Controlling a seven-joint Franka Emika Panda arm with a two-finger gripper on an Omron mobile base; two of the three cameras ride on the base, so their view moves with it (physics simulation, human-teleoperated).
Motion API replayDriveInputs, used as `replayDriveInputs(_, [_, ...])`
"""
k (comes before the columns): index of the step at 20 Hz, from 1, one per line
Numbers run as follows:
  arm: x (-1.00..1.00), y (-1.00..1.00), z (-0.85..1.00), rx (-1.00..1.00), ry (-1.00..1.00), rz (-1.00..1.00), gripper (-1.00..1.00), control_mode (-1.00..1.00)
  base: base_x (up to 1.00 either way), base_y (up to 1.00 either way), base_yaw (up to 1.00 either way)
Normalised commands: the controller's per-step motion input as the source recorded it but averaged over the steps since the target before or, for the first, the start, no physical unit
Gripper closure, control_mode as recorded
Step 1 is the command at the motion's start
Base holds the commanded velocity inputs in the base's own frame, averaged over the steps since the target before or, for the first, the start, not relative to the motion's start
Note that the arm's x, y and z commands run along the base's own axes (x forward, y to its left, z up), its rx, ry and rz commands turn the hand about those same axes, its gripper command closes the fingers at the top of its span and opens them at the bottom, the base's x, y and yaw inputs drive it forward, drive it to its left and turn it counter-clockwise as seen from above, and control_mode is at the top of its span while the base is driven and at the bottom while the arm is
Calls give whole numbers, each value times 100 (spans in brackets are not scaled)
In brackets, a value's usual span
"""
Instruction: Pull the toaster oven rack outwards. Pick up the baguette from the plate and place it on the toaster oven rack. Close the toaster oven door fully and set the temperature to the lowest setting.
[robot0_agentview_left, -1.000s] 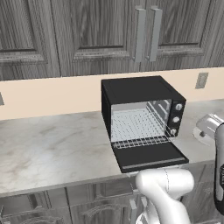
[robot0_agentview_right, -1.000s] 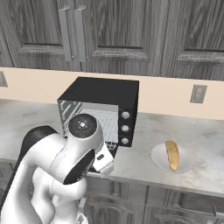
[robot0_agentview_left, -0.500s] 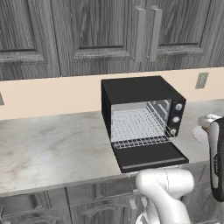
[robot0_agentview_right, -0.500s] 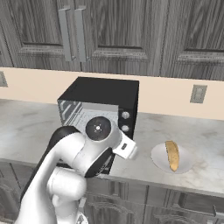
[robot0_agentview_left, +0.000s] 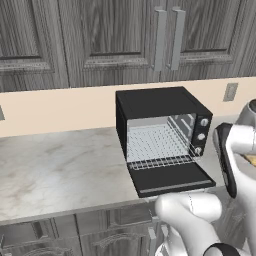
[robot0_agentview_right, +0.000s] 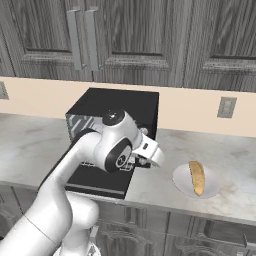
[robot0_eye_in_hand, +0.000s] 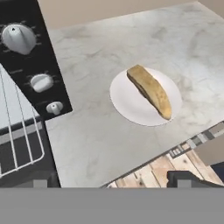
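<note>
Baguette: small tan-golden bread loaf with one tapered end and one blunt end, lying across the round pale white plate (robot0_eye_in_hand: 127, 105) on the marbled grey counter (robot0_eye_in_hand: 105, 140), to the right of the black box-shaped toaster oven (robot0_agentview_left: 160, 107).
Handling: likely light and fairly stiff, with a crust that could crumble under a hard pinch; best taken across its middle, where it is thickest.
Rack: silver-grey wire rack (robot0_agentview_left: 157, 161) drawn out over the dropped black door (robot0_agentview_left: 172, 180).
Gripper: two-finger gripper (robot0_agentview_right: 150, 152) spread wide, empty, touching nothing, poised above the counter between oven and plate.
</note>
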Motion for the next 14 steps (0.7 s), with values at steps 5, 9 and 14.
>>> replayDriveInputs(5, [9,-100,0,4,1,1,-100,-100,0,0,0])
replayDriveInputs(9, [32,-83,-5,0,3,3,-100,-100,0,0,0])
replayDriveInputs(14, [32,-42,-10,0,4,1,-100,-100,0,0,0])
